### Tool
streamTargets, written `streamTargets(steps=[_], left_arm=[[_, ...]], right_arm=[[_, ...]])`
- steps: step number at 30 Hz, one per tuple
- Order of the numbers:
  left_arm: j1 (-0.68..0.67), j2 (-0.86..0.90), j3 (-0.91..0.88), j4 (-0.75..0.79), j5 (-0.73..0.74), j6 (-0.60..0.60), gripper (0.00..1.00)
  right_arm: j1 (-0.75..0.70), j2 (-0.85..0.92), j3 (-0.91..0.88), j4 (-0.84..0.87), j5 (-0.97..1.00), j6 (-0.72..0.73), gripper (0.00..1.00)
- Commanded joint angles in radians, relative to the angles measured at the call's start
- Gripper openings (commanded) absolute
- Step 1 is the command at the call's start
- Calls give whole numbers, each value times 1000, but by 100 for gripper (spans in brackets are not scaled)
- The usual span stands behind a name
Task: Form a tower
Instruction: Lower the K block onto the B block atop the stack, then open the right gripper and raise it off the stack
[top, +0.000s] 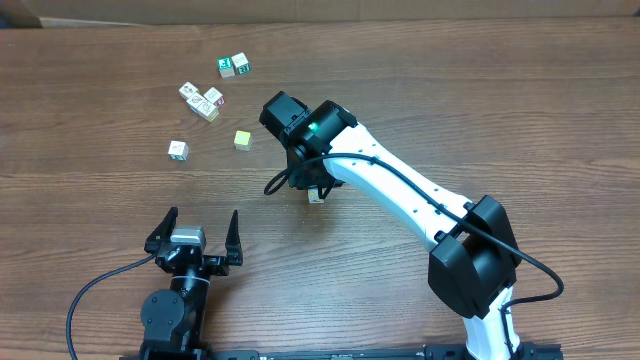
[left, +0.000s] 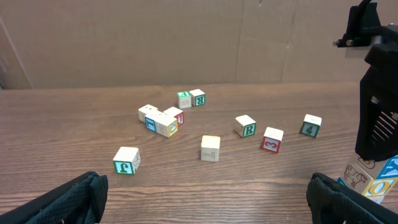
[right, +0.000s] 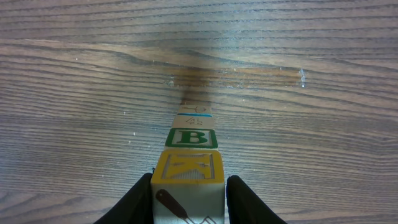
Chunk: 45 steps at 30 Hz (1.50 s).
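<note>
Wooden tower (right: 191, 138): your right gripper (right: 189, 186) is clamping its top cube (right: 188, 167). Your left gripper (top: 202, 215) is sitting open.

Robot lab bench, wood-grain table (top: 450, 80), cardboard backdrop (left: 155, 37)

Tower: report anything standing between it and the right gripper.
Nothing visible does. In the right wrist view the right gripper is at the tower, its fingers against both sides of the top cube. The loose cubes lie well off to one side.
</note>
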Motion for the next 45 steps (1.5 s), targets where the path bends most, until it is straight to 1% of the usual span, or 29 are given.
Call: streamTargets(steps=[1,22,26,33,36,41,44,45], left_arm=[[7,-11,-3,2,12,16,100],[7,-11,-4,2,12,16,100],[7,-11,-3,2,12,16,100],[7,-11,-3,2,11,16,100],[7,-11,-3,2,12,16,100],[7,-11,-4,2,12,16,100],[7,-11,-4,2,12,16,99],[7,-11,-3,2,12,16,100]], right_arm=[[3,2,-4,1,3,21,33],[3,2,-2,9,3,30,33],[3,2,-2,15,3,30,30],[3,2,-2,14,3,34,31],[3,2,-2,15,3,34,38],[3,2,-2,16,3,34,45],[3,2,-2,23,3,34,61],[3,2,-2,27,3,34,62]])
